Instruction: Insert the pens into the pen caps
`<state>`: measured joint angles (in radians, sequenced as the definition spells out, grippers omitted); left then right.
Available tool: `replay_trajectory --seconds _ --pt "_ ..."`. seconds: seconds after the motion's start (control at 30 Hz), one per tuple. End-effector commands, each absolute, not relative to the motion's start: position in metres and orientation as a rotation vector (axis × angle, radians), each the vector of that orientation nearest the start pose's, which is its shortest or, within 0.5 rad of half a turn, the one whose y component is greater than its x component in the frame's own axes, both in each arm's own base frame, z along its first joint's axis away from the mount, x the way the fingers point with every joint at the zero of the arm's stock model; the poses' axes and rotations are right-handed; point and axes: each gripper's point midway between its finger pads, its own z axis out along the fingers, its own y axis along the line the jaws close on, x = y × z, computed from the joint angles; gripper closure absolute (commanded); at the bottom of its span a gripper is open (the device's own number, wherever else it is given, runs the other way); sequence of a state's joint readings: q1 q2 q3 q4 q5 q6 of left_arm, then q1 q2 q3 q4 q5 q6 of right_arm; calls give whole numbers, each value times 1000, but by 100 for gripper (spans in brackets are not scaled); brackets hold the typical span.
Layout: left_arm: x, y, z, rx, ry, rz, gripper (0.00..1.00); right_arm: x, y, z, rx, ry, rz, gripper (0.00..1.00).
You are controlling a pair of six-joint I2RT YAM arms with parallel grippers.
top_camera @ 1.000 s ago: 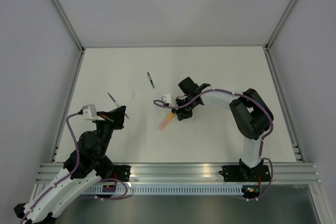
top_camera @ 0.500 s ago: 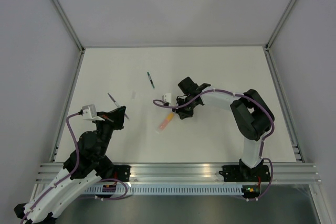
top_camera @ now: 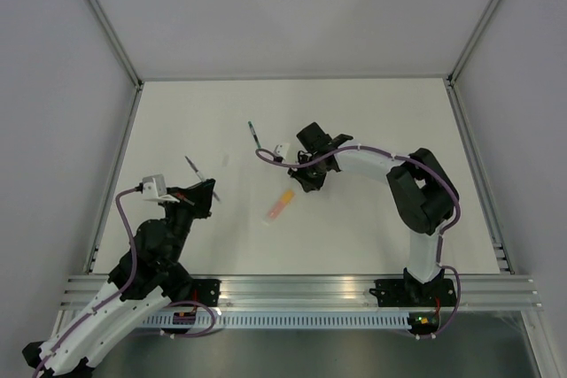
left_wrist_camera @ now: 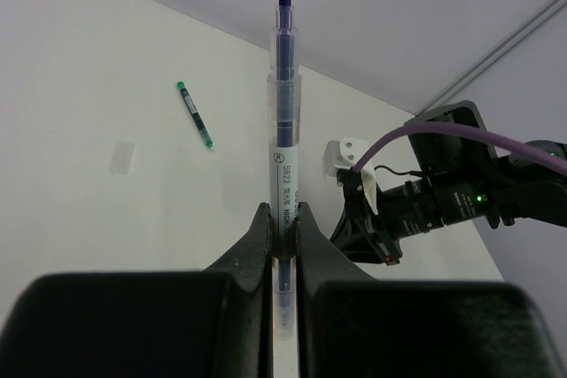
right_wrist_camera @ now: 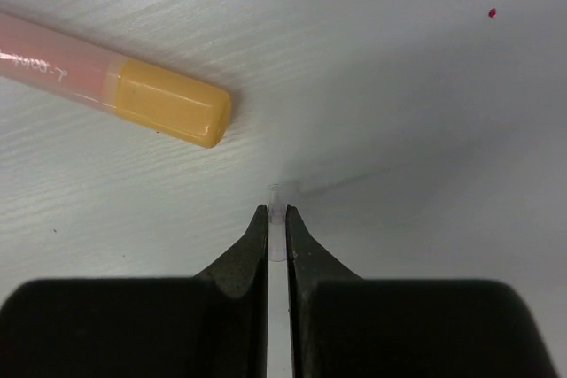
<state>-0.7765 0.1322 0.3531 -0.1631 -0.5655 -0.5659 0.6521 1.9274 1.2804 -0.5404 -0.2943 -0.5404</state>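
My left gripper (left_wrist_camera: 283,214) is shut on the thin clear grey-white pen (left_wrist_camera: 283,121), whose dark tip points away from it; the top view shows the gripper (top_camera: 202,194) at the left and the pen (top_camera: 192,168) sticking out. My right gripper (right_wrist_camera: 276,214) is shut on a small clear pen cap (right_wrist_camera: 279,210), held just above the table. The orange pen (right_wrist_camera: 62,64) with its orange-yellow cap (right_wrist_camera: 168,112) lies just left of it, and shows in the top view (top_camera: 281,205) below the right gripper (top_camera: 304,183). The teal-green pen (top_camera: 254,135) lies farther back.
A small clear cap (top_camera: 225,159) lies flat on the white table between the two grippers, also visible in the left wrist view (left_wrist_camera: 121,157). The green pen (left_wrist_camera: 194,115) lies beyond it. The right arm's purple cable (top_camera: 266,158) loops close to the green pen. Grey walls enclose the table.
My right gripper has shifted back and left, away from the orange pen, and its cable has swung toward the green pen. The left gripper and the pens on the table have not moved.
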Motion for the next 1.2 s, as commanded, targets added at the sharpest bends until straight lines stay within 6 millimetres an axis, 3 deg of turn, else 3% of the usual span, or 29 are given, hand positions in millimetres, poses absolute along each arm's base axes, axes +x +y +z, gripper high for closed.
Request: replay_trajectory --seconds 0.0,0.17,0.23,0.4,0.47,0.5,0.53,0.63,0.87,1.17 --pt "210 -113 242 -255 1530 -681 98 327 288 73 -1399 2173 441 100" --pt "207 -143 248 -99 1539 -764 98 347 304 161 -1133 2062 479 100" --pt "199 -165 252 29 1540 -842 98 347 307 188 -1078 2025 510 100" --pt "184 -203 263 228 1486 -995 98 340 311 283 -762 1829 664 100" --pt "167 -219 266 351 1454 -1084 98 320 302 313 -673 1727 751 100" --pt "163 -224 269 380 1433 -1115 98 313 307 341 -615 1621 840 100" --pt "153 -230 272 440 1414 -1163 98 295 304 352 -601 1555 909 100" --pt "140 -240 275 517 1384 -1241 98 267 302 397 -508 1409 1053 100" --pt "127 -251 275 603 1364 -1323 98 207 314 427 -492 1203 1225 100" --pt "124 -250 277 607 1349 -1324 98 180 318 435 -402 1081 1440 100"
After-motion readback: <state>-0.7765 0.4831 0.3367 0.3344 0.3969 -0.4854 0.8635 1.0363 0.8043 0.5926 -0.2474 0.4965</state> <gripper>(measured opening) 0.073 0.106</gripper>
